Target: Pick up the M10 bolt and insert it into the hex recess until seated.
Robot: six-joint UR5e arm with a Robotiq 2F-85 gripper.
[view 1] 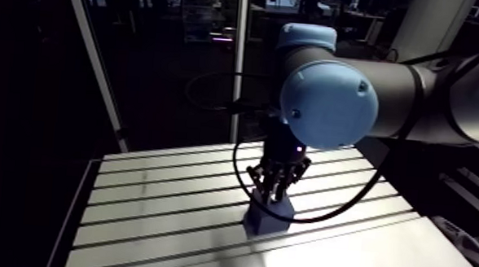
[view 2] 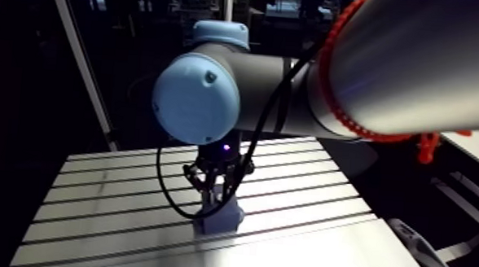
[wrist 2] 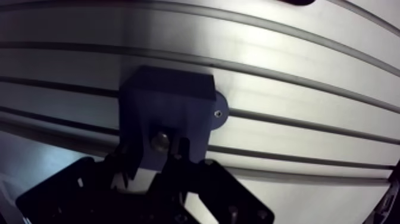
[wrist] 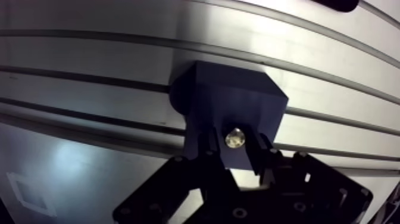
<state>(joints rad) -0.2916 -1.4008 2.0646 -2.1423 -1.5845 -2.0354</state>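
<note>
So the arm (view 1: 434, 89) reaches in sideways, blue joint cap (view 1: 328, 104) right up front, and the wrist (view 1: 281, 142) points straight down. Below it the gripper (wrist: 235, 149) hangs vertical, both fingers (wrist: 209, 149) drawn in tight, pinching the bolt (wrist: 234, 138) between them.

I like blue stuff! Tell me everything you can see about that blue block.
The block is dark blue, boxy and matte, like plastic, with a rounded tab on one side holding a tiny screw. It sits flat on the slotted table, across its grooves. The jaws pinch a shiny bolt right at the block; whether it is in yet, I can't tell.
</note>
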